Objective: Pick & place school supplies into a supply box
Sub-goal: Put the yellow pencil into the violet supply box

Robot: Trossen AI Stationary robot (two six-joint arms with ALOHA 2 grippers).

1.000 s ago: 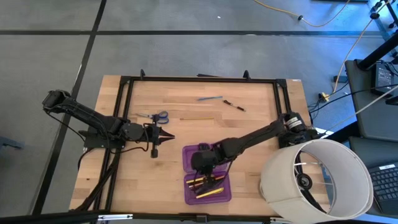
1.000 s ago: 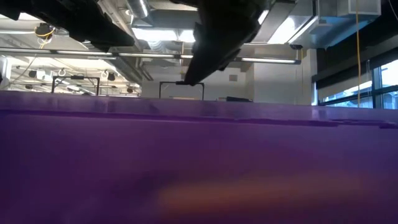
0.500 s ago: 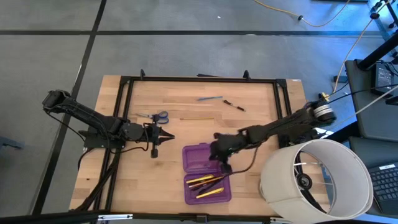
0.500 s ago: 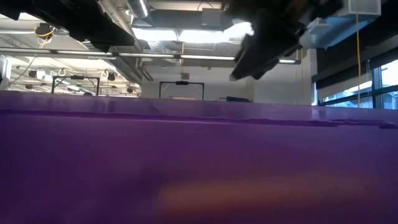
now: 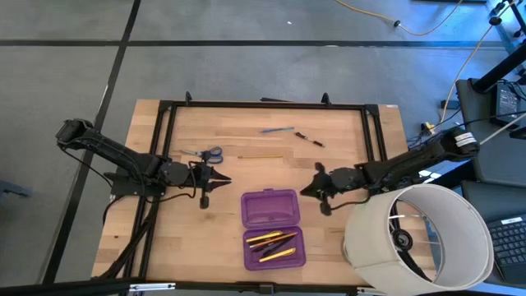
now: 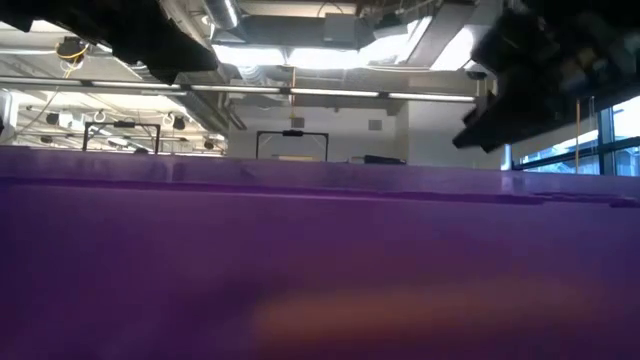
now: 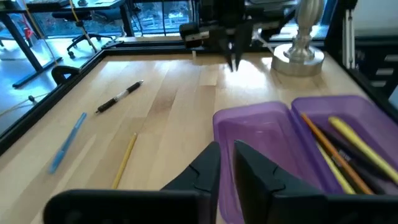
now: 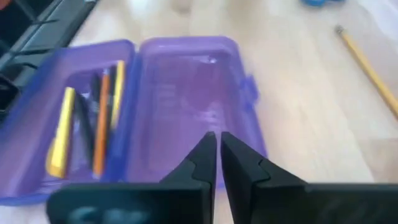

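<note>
Jaws on the right gripper (image 5: 307,191) are pressed nearly together with nothing between them, and it hangs just beside the purple translucent plastic hinged supply box (image 5: 273,229), off its far right corner; judging by that empty grip, it is free to go for another item; the left gripper (image 5: 222,180) has its jaws likewise drawn close and empty, waiting near the box's far left corner, well out of the right arm's way.

That box lies opened flat on the wooden tabletop (image 5: 246,131), its two equal halves side by side; the half farther from the remaining supplies holds several yellow pencils (image 5: 278,254) and dark pens lying lengthwise, while the half nearer them is bare, seemingly left open as a broad target for dropping things in.

Beyond the box, well apart from it, lie the small blue-handled scissors (image 5: 205,153), a single thin yellow pencil (image 5: 256,156), a blue pen (image 5: 277,130) and a black pen (image 5: 310,139); these look not yet packed; a large white cylinder (image 5: 417,234) stands near the box, beside the right arm.
</note>
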